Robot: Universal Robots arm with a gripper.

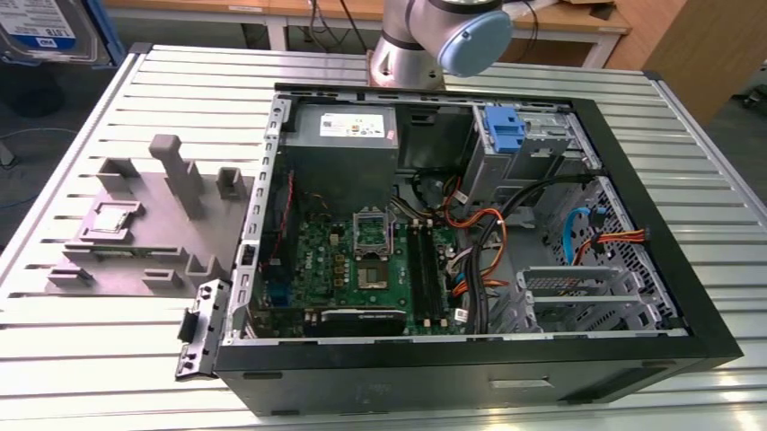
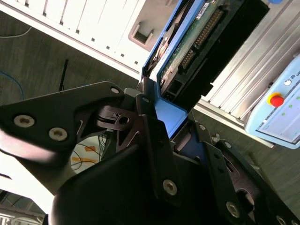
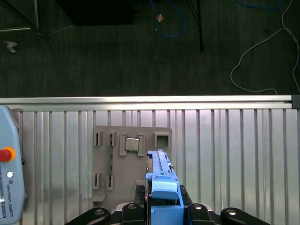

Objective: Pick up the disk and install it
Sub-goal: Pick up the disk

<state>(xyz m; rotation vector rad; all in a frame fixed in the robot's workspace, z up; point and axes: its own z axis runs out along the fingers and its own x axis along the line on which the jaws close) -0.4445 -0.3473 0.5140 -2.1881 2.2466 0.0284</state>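
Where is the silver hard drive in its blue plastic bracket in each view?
Exterior view: the disk, label showing, upper corner on the exterior view's left.
First wrist view: disk edge-on in the black hand.
Second wrist view: disk, green circuit board showing.
Shared landmark: slatted metal table.

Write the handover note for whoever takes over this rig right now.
Gripper: shut on the disk, clamping its blue bracket.
Disk: in the air, clear of the table. The first wrist view shows the grey holder beneath it, and it is outside the open computer case.
Done: disk picked up.
Left: install; it is not yet in the case.
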